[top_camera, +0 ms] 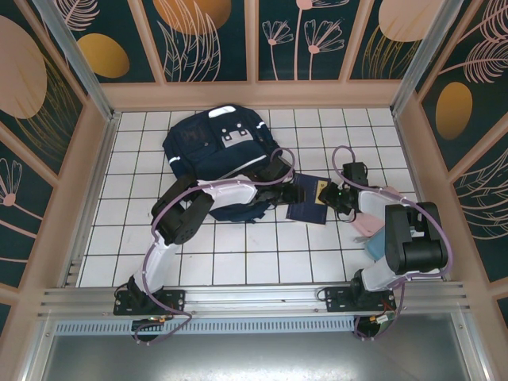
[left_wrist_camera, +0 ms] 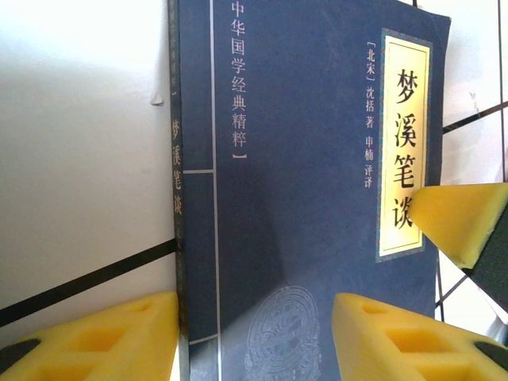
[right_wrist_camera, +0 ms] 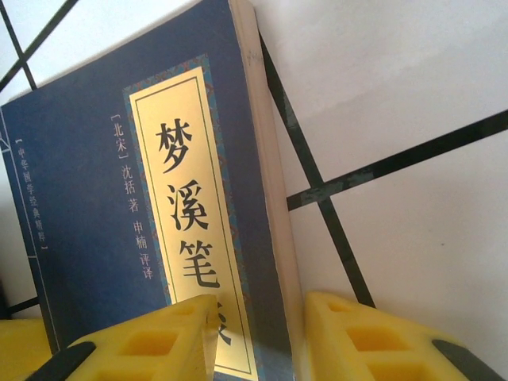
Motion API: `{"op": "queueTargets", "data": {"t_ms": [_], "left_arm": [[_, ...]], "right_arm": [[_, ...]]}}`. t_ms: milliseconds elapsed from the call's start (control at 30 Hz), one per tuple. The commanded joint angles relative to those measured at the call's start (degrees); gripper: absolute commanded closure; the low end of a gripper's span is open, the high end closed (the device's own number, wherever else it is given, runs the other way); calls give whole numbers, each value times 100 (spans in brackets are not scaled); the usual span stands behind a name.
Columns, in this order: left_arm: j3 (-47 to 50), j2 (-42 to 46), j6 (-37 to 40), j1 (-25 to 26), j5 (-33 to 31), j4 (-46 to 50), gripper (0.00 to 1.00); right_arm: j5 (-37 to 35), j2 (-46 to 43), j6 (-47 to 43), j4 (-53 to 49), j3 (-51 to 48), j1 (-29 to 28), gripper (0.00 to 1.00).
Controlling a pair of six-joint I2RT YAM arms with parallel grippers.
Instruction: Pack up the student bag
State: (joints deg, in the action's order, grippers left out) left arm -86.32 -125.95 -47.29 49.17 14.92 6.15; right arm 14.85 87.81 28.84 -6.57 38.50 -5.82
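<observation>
The student bag (top_camera: 202, 143), dark navy with white stripes and grey-white patches, lies flat at the back centre-left of the tiled table. To its right lies a dark blue book (top_camera: 305, 209) with a yellow title label (left_wrist_camera: 403, 143). My left gripper (top_camera: 290, 193) is open over the book's spine side (left_wrist_camera: 254, 341): one yellow pad is off the spine, the other over the cover. My right gripper (top_camera: 332, 197) is open at the opposite side (right_wrist_camera: 258, 341), one pad over the label and one beside the page edge (right_wrist_camera: 270, 182). One of its pads (left_wrist_camera: 460, 218) shows in the left wrist view.
A pink item (top_camera: 363, 227) and a light blue one (top_camera: 375, 244) lie by the right arm's elbow. Wooden-framed walls (top_camera: 95, 190) close in the white tiled table (top_camera: 262, 254) on three sides. The left arm crosses the bag's lower edge.
</observation>
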Motion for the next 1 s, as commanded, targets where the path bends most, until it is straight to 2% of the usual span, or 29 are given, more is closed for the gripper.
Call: {"op": "queueTargets", "data": {"t_ms": [0, 400, 800, 967], "left_arm": [[-49, 86, -140, 96, 833, -472, 47], [16, 824, -98, 83, 875, -583, 49], [821, 954, -1437, 40, 951, -1497, 51], [952, 924, -1748, 13, 919, -1724, 50]], "right_arm": [[706, 79, 107, 122, -244, -74, 66], [1158, -159, 454, 501, -422, -71, 66], [1479, 62, 601, 961, -528, -70, 67], [1680, 117, 660, 1141, -563, -74, 67]]}}
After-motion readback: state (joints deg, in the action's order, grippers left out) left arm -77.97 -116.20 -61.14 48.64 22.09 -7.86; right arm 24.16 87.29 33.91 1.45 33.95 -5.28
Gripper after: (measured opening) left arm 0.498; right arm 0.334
